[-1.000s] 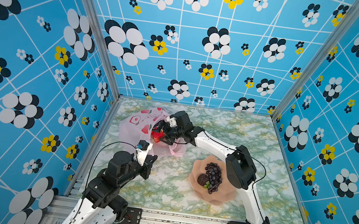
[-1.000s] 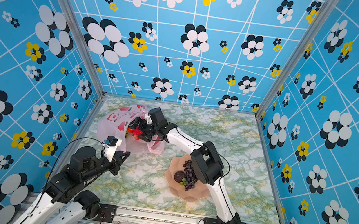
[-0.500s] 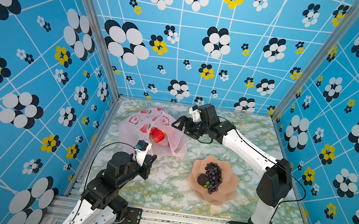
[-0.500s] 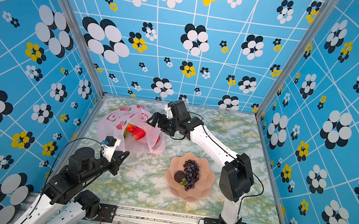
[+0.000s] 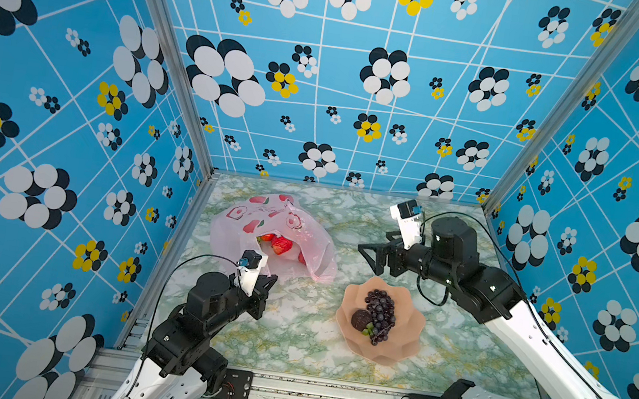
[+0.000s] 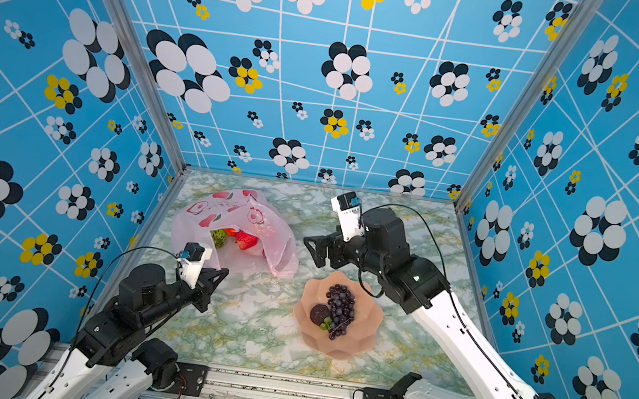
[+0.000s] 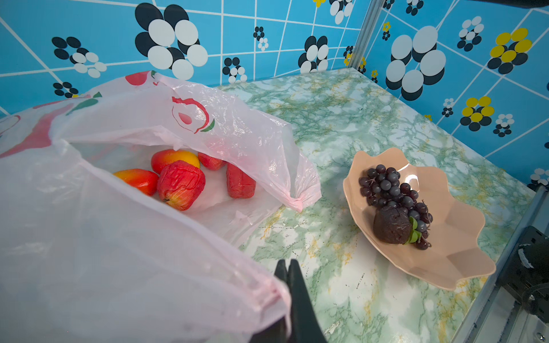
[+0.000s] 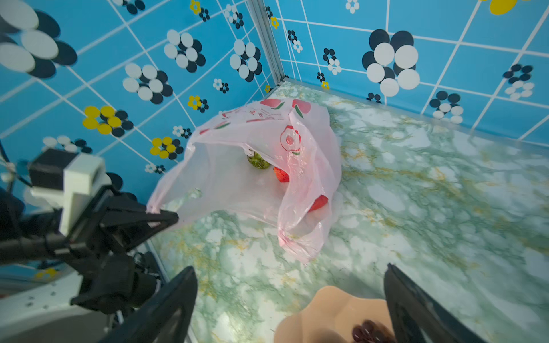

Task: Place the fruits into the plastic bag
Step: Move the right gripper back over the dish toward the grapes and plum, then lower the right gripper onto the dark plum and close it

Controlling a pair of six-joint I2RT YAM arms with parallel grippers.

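- The green-marbled surface carries everything, inside blue flowered walls.
- The plastic bag, pale pink with red fruit prints, lies toward the far left corner, its mouth facing the near side and lifted open.
- A peach scalloped bowl sits near the middle right, apart from the bag.
- The right hand hovers above the surface between bag and bowl, spread wide and empty.
- The left hand is clenched on the bag's near edge, holding it raised.
- Dark purple grapes lie in the bowl, touching a dark brown piece.
- Inside the bag rest an apple, two mangoes, strawberries and a green fruit.
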